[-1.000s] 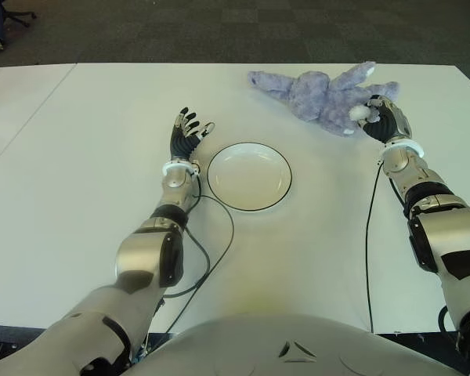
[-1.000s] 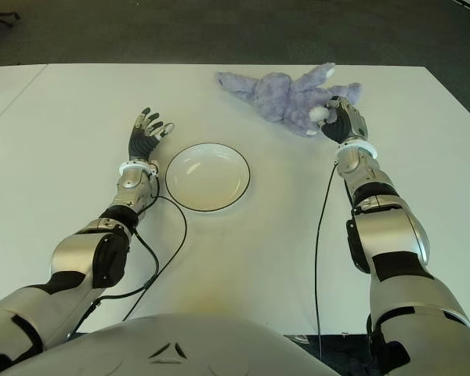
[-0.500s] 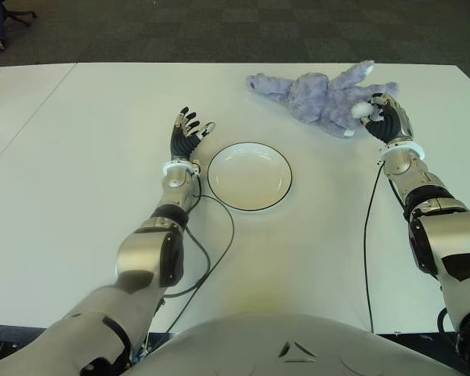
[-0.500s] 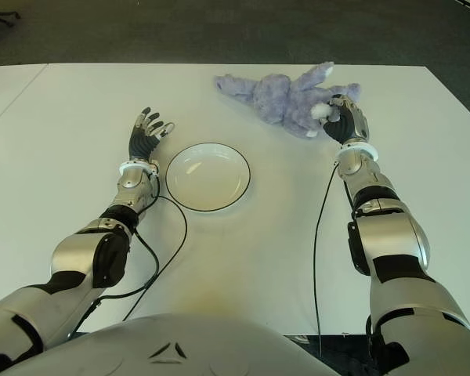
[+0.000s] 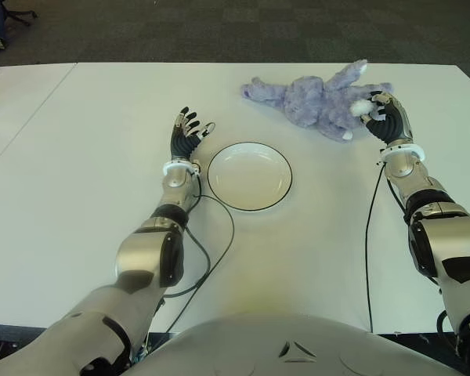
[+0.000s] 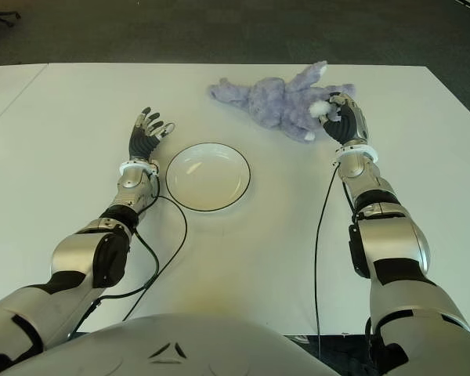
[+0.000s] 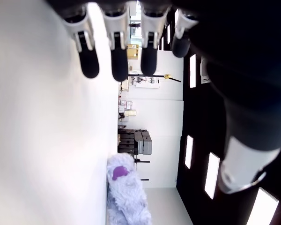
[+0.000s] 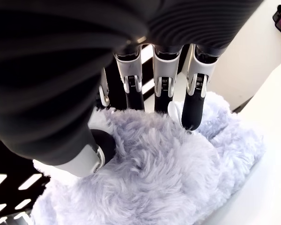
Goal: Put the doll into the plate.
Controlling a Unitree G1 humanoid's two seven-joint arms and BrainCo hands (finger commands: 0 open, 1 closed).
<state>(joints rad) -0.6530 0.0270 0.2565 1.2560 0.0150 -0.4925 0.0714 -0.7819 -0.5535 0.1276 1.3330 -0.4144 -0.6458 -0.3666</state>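
Right wrist view shows the right hand [image 8: 145,122] clutching the doll [image 5: 317,100] at the table's [image 5: 78,196] far side, ready for the plate [image 5: 249,175]; the left hand [image 5: 186,135] is spread beside it.

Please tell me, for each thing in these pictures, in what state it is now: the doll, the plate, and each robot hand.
Doll: lying on the table, far right, outside the plate, with fingers pressed into its fur.
Plate: upright on the table, nothing in it.
Right robot hand: at the doll's right end, fingers closed on it.
Left robot hand: left of the plate, fingers spread, holding nothing.
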